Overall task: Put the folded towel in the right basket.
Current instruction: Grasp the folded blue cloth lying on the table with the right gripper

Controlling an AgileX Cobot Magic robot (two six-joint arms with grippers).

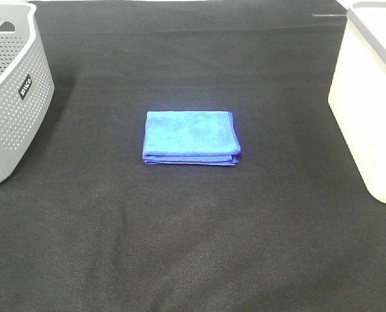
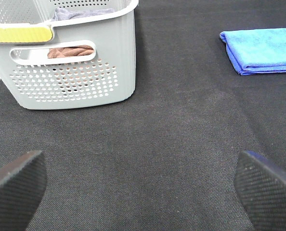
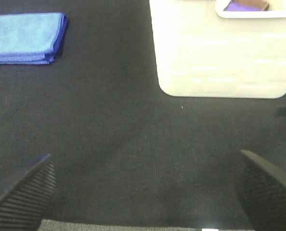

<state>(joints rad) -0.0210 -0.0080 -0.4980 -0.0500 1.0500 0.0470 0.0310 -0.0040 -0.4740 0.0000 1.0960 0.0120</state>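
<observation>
We see the folded blue towel [image 1: 190,137] lying flat in the middle of the black surface [image 1: 193,260], well apart from both containers, with the grey perforated basket [image 1: 14,97] at left and the white basket [image 1: 368,117] at right. The left wrist view shows brown cloth [image 2: 73,50] through the grey basket's handle slot and grey cloth [image 2: 80,13] near its rim; the right wrist view shows something purple [image 3: 239,6] inside the white basket, too cropped to identify. The left hand [image 2: 142,187] and right hand [image 3: 145,190] both have their fingers spread wide, holding nothing.
</observation>
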